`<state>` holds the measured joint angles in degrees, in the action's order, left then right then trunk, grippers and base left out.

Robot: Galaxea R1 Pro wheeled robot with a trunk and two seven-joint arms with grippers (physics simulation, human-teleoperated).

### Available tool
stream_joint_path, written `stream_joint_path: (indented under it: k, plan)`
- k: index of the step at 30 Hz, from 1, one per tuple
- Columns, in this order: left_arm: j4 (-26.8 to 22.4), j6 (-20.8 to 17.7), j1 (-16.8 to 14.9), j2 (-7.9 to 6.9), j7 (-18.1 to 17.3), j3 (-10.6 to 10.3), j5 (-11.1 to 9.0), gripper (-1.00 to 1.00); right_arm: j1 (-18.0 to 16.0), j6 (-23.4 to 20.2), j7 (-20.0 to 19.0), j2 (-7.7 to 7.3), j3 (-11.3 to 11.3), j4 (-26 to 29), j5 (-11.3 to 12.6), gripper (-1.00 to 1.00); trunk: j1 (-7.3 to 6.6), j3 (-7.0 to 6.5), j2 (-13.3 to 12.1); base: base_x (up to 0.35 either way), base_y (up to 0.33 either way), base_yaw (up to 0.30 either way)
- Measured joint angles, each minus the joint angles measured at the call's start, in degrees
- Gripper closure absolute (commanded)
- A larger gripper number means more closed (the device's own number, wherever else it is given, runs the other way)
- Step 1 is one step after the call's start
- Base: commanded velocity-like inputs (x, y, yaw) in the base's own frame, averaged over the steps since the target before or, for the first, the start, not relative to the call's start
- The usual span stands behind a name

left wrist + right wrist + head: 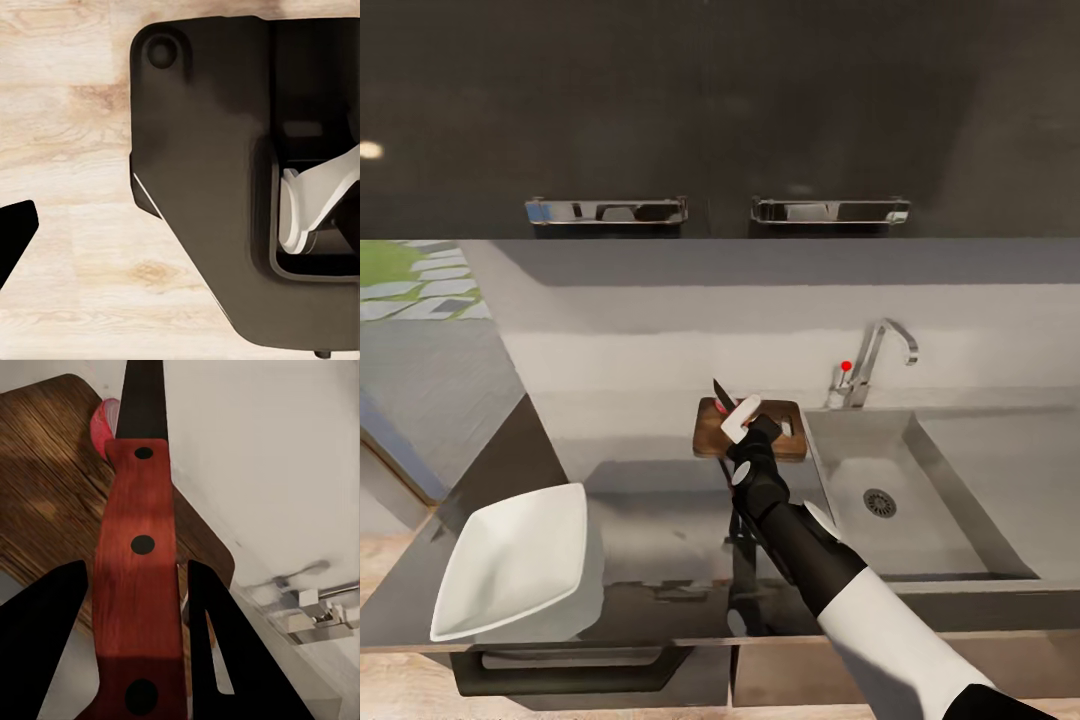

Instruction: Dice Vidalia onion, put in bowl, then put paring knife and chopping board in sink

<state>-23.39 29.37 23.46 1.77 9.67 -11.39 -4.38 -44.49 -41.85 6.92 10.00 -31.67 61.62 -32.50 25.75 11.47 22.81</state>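
**Knife raised over the board, onion just past the blade**

The right pincer (745, 425) is clamped on the paring knife (139, 562), its two dark fingers pressed against either side of the red riveted handle. In the head view the knife's blade points up toward 11 o'clock from the pincer, its tip above the chopping board (710, 440), which lies on the counter (650, 520) just beside the sink (960, 500), at the sink's 9 o'clock.

A small reddish piece, likely the onion (103, 426), sits on the board right next to the blade's flat, close to where blade meets handle. Whether it is whole or already cut cannot be told from here. The knife's long axis runs straight out from the pincer, so the onion lies forward along that axis and slightly to one side; a cut would, by my reading, need the blade shifted sideways over it and lowered.

The white bowl (520, 570) stands well apart, at 8 o'clock from the board. The left wrist view shows wooden floor and the robot's own dark body; the left pincer's opening cannot be told.
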Motion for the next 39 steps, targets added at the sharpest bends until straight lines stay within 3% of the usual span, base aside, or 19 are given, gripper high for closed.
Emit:
stream_joint_path:
  k: [12, 39]
  plan:
    - [0.0, 0.0, 0.0, 0.01, 0.0, 0.0, 0.0, -1.00, 0.0, 0.0, 0.0, 0.00, 0.0, 0.0, 0.0, 1.00, 0.00, -0.12, 0.0, 0.000, 0.000, -0.074]
    - [0.0, 0.0, 0.0, 0.03, 0.0, 0.0, 0.0, -1.00, 0.0, 0.0, 0.0, 0.00, 0.0, -0.1, 0.0, 1.00, 0.00, 2.31, 0.0, 0.000, 0.000, 0.000]
